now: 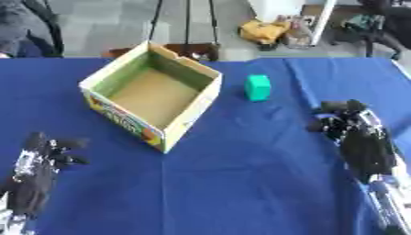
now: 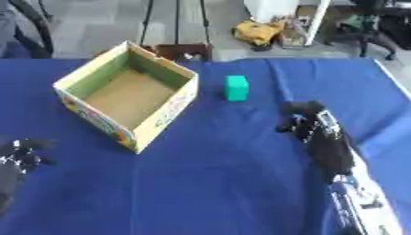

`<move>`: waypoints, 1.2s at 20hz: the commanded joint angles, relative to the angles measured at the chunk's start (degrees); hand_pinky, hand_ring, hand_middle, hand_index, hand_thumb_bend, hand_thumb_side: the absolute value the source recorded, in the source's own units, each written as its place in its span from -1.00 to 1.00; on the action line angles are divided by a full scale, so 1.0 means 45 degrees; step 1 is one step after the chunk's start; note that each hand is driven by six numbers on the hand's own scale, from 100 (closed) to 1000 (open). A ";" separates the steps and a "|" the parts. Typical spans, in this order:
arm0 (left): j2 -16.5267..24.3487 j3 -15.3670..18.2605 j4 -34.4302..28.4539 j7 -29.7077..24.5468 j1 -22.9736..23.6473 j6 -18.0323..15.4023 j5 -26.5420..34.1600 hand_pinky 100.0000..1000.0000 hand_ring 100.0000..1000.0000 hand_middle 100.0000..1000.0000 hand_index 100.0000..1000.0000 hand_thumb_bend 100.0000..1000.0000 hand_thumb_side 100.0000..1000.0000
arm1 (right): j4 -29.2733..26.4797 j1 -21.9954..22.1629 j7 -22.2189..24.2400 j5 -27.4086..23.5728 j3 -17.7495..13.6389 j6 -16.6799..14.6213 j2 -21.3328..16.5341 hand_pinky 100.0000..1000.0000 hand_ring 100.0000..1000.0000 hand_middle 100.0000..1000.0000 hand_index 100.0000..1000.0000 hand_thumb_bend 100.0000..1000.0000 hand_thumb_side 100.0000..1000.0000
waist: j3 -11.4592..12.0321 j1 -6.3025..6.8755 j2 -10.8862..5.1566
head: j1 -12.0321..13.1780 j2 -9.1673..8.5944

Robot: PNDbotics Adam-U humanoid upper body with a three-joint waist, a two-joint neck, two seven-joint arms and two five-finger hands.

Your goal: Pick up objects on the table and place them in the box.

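A small green block (image 1: pixel 258 87) stands on the blue tablecloth, just right of an open cardboard box (image 1: pixel 152 94) whose brown floor looks bare. My right hand (image 1: pixel 345 120) hovers to the right of and nearer than the block, a short gap away, its fingers curled with nothing in them. My left hand (image 1: pixel 44 156) hovers at the lower left, fingers relaxed and pointing right, well away from the box.
The blue tablecloth (image 1: pixel 241 174) covers the whole table and spreads wide in front of the box. Beyond the far edge are chair legs, a yellow bag (image 1: pixel 263 31) and other clutter on the floor.
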 commanded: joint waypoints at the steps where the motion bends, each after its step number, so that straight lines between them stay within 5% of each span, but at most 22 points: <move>1: 0.0068 0.0036 -0.0248 0.0035 -0.0164 -0.0005 0.0009 0.14 0.58 0.07 0.16 -0.25 1.00 | -0.0248 -0.0071 0.0024 0.0018 -0.0064 -0.0035 -0.0204 0.29 0.07 0.26 0.47 -1.00 0.64 | -0.0009 0.0021 -0.0208 | -0.0037 -0.0118; 9: 0.0076 0.0033 -0.0244 0.0037 -0.0165 -0.0002 -0.0005 0.14 0.58 0.07 0.16 -0.25 1.00 | -0.0282 -0.0061 0.0032 0.0059 -0.0057 -0.0105 -0.0424 0.29 0.07 0.26 0.47 -1.00 0.61 | 0.0024 0.0002 -0.0204 | -0.0040 -0.0112; 10: 0.0084 0.0030 -0.0245 0.0035 -0.0167 -0.0002 -0.0006 0.14 0.58 0.07 0.16 -0.25 1.00 | -0.0314 -0.0069 0.0064 0.0088 -0.0049 -0.0154 -0.0596 0.30 0.08 0.27 0.48 -1.00 0.75 | 0.0038 -0.0008 -0.0210 | -0.0041 -0.0108; 11: 0.0093 0.0028 -0.0243 0.0034 -0.0164 -0.0001 -0.0006 0.14 0.58 0.07 0.16 -0.25 1.00 | -0.0354 -0.0082 0.0107 0.0126 -0.0052 -0.0227 -0.0817 0.30 0.08 0.27 0.49 -1.00 0.54 | 0.0051 -0.0020 -0.0218 | -0.0039 -0.0106; 12: 0.0105 0.0026 -0.0237 0.0032 -0.0152 0.0003 -0.0010 0.14 0.58 0.07 0.16 -0.25 1.00 | -0.0399 -0.0117 0.0139 0.0176 -0.0072 -0.0338 -0.1109 0.30 0.08 0.27 0.49 -1.00 0.62 | 0.0063 -0.0040 -0.0230 | -0.0030 -0.0107; 16: 0.0143 0.0011 -0.0209 0.0015 -0.0116 0.0013 -0.0035 0.14 0.58 0.07 0.16 -0.25 1.00 | -0.0428 -0.0334 0.0158 0.0379 -0.0149 -0.0907 -0.2405 0.31 0.10 0.32 0.53 -1.00 0.37 | 0.0106 -0.0117 -0.0276 | 0.0046 -0.0102; 22: 0.0313 0.0034 -0.0177 0.0034 -0.0004 0.0011 -0.0079 0.14 0.57 0.07 0.16 -0.25 1.00 | 0.0044 -0.1060 0.1184 0.1451 -0.0146 -0.1804 -0.4385 0.40 0.34 0.64 0.86 -1.00 0.34 | 0.0128 -0.0305 -0.0424 | 0.0302 -0.0099; 24: 0.0341 0.0019 -0.0157 0.0025 0.0036 0.0015 -0.0094 0.14 0.57 0.07 0.16 -0.25 1.00 | 0.0427 -0.1485 0.1582 0.1851 -0.0059 -0.2117 -0.5037 0.41 0.40 0.69 0.89 -1.00 0.17 | 0.0131 -0.0352 -0.0478 | 0.0366 -0.0105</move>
